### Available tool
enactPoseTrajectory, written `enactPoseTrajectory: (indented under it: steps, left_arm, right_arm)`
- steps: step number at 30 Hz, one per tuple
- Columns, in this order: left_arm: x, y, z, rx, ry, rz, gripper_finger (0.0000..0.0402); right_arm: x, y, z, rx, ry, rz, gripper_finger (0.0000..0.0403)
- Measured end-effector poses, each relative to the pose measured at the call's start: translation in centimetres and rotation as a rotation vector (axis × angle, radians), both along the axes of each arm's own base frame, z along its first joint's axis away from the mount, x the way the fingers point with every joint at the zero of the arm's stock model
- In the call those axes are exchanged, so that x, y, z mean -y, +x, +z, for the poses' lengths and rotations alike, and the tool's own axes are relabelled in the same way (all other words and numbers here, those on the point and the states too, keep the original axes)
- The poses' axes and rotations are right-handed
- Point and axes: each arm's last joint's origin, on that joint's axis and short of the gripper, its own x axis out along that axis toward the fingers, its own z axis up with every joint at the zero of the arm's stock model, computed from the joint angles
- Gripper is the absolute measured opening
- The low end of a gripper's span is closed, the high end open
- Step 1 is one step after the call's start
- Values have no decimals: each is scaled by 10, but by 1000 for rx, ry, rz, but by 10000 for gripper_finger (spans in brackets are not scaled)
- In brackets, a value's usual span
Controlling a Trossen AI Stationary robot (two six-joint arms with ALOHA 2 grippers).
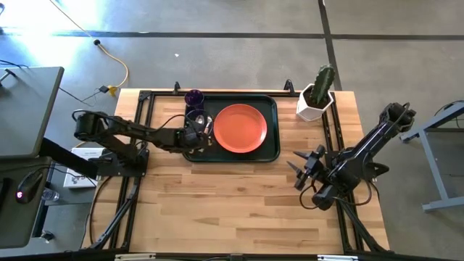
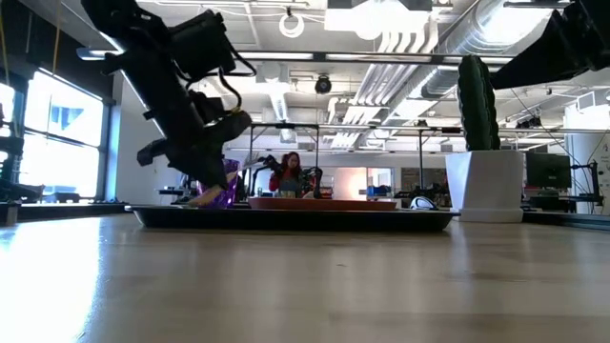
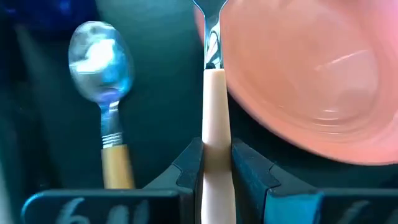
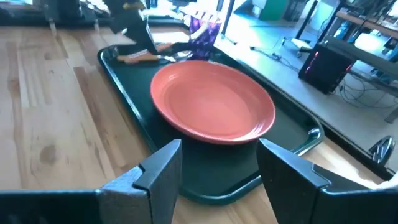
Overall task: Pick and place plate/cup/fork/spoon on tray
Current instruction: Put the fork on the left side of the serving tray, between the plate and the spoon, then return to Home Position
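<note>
**Fork going down beside the plate**

While the left gripper (image 1: 194,136) pinches the fork (image 3: 214,134) by its handle over the tray (image 1: 273,154), likely to lay it between spoon (image 3: 102,68) and plate (image 1: 240,128), only its wrist view shows that grip. Cup (image 1: 193,98) sits behind. Right gripper (image 1: 304,170) waits off-tray, jaws wide and empty.

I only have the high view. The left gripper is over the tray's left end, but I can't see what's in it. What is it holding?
Observer: The left gripper is shut on the fork, gripping its wooden handle.
Operator: Spoon placed?
Observer: Yes, the spoon lies on the tray beside the fork.
Operator: Fork clear of the plate?
Observer: Its tines run off the top of the left wrist view.
</note>
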Motion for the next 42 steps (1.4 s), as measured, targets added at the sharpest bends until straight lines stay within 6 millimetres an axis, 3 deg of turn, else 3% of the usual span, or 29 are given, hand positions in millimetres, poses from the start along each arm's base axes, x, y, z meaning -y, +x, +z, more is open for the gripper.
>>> enactPoseTrajectory:
  steps: [12, 21, 24, 28, 32, 42]
  left_arm:
    - [-9, 5, -23, -70, -62, 4, 82]
    - [-14, 4, -24, -45, -126, 40, 106]
    - [-15, 3, -21, -63, -145, -37, 110]
    - [-11, 2, -7, -43, -111, -117, 111]
    - [-1, -1, 17, 7, 63, -150, 111]
    - [58, -12, 83, 154, 575, -284, 99]
  right_arm:
    - [-2, 3, 2, 36, 20, -3, 200]
    - [-2, 3, 2, 35, 20, -2, 200]
    - [-2, 3, 1, 32, 20, -1, 200]
    - [-2, 2, 1, 33, 2, -3, 200]
    - [1, 2, -1, 108, -8, -47, 200]
    - [19, 7, -35, 177, 46, -142, 200]
